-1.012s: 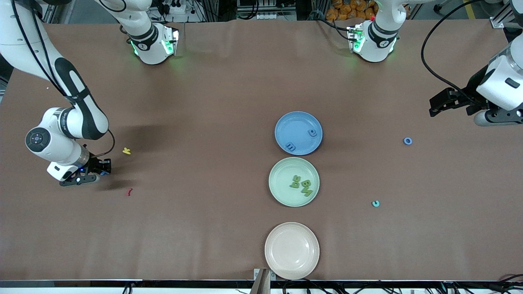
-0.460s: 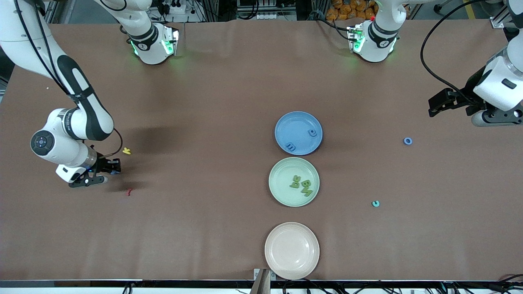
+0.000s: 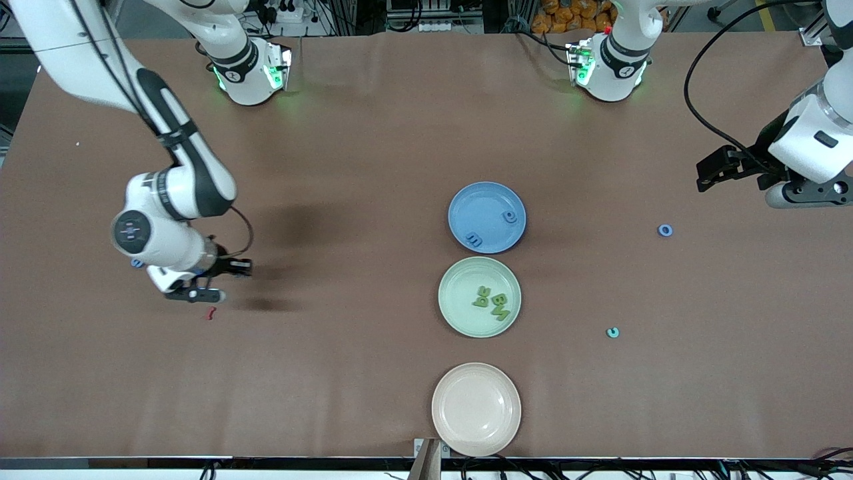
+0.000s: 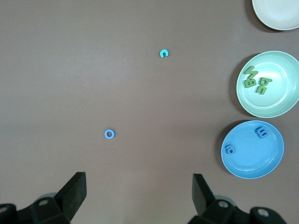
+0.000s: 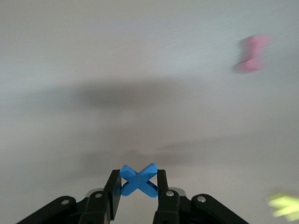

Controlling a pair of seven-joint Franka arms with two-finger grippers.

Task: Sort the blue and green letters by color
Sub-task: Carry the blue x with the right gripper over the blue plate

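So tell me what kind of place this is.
Most likely a robotics lab bench set up for sorting trials. Four arms are bolted along a table covered in plain brown sheet, aluminium framing and cables line its edge, and blue plate, green plate and beige plate sit in a row.

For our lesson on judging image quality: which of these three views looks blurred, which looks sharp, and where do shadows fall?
Right wrist view: the table and a pink smear are blurred, yet the blue X letter in the right tool stays sharp. Left wrist view: crisp, with the blue ring letter clear. Front view: sharp, with a soft dark shadow beside the right arm.
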